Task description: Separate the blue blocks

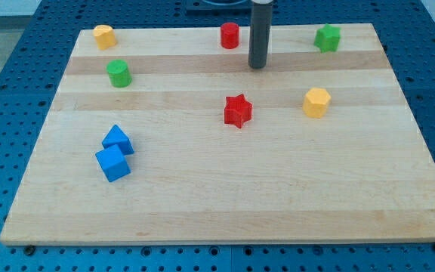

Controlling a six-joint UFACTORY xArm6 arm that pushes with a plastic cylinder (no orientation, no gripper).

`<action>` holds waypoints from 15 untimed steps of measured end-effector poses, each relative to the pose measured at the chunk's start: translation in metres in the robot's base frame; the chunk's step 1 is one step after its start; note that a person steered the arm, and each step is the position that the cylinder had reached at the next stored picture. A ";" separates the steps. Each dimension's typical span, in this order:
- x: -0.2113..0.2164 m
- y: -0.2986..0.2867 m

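Two blue blocks sit touching at the view's lower left: a blue cube and, just above it, a smaller blue wedge-like block. My tip is at the end of the dark rod near the view's top centre. It is far up and to the right of the blue blocks. It stands just right of a red cylinder and touches no block.
On the wooden board: a yellow block at top left, a green cylinder below it, a red star in the middle, a yellow hexagonal block to the right, a green star at top right.
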State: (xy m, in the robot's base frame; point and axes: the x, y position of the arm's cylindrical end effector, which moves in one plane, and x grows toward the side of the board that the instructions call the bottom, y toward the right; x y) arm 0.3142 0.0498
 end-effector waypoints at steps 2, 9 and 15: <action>0.060 -0.126; 0.142 -0.291; 0.111 -0.210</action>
State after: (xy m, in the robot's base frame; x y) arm 0.4253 -0.1603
